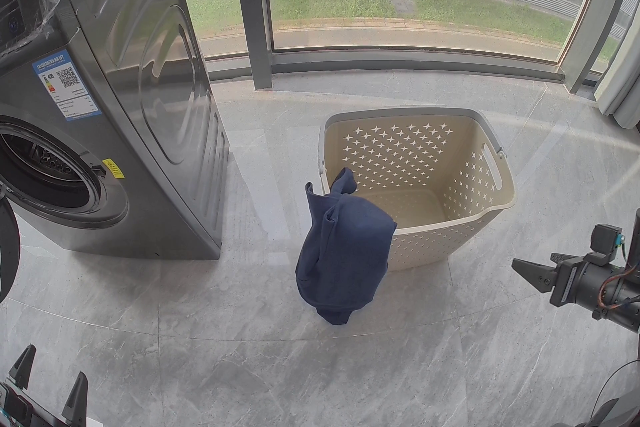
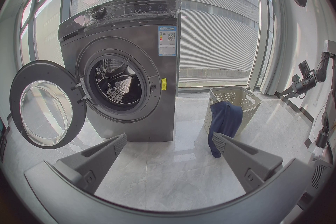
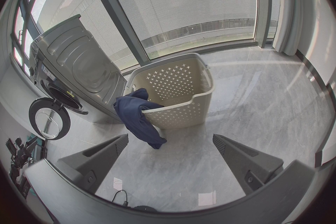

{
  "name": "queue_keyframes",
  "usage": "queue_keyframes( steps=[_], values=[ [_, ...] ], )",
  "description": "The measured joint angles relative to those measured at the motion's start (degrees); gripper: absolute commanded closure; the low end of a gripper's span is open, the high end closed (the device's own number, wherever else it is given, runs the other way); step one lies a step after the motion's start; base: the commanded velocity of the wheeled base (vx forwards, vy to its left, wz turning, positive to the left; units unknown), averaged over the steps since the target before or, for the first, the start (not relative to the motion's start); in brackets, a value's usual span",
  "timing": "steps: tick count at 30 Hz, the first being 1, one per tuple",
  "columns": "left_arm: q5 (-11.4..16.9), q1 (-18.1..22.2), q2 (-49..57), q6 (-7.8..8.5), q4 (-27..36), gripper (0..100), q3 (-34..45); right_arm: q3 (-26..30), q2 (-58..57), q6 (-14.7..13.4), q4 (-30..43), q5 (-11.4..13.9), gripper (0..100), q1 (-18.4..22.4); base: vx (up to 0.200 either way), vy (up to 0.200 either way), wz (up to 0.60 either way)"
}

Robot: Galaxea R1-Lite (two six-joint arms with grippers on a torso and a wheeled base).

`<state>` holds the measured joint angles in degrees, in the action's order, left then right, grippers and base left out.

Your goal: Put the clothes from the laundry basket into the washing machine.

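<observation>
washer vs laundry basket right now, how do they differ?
The washing machine is dark grey and tall; the laundry basket is beige, low, with star-shaped holes. The washing machine opens at its front, round door swung wide; the laundry basket opens at the top. The drum looks empty, while a navy garment hangs over the laundry basket's rim, mostly outside. Both stand on the grey floor by the window.

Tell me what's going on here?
Nothing is held yet. The left end effector and right end effector are open, apart from everything. A navy garment hangs over the near rim of the laundry basket, trailing outside toward the floor. The door of the washing machine stands open; no clothes show in its drum.
</observation>
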<state>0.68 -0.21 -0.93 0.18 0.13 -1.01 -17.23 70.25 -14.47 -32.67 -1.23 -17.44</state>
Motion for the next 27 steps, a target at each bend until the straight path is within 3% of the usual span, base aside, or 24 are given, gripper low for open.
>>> queue_keyframes(
  steps=[6, 10, 15, 27],
  values=[
    [0.0, 0.0, 0.0, -0.05, 0.0, 0, 0.0, 0.1, 7.8, -0.4, -4.8, -4.8, 0, -4.4, 0.0, 0.0, 0.0],
    [0.0, 0.0, 0.0, -0.09, 0.0, 0, 0.0, -0.1, 11.7, -1.9, -6.1, -6.9, 0, -9.5, 0.0, 0.0, 0.0],
    [0.0, 0.0, 0.0, -0.13, 0.0, 0, 0.0, -1.8, 15.9, -4.8, -7.8, -7.9, 0, -13.1, 0.0, 0.0, 0.0],
    [0.0, 0.0, 0.0, -0.09, 0.0, 0, 0.0, -3.7, 24.6, -5.7, -16.6, -8.8, 0, -16.1, 0.0, 0.0, 0.0]
  ],
)
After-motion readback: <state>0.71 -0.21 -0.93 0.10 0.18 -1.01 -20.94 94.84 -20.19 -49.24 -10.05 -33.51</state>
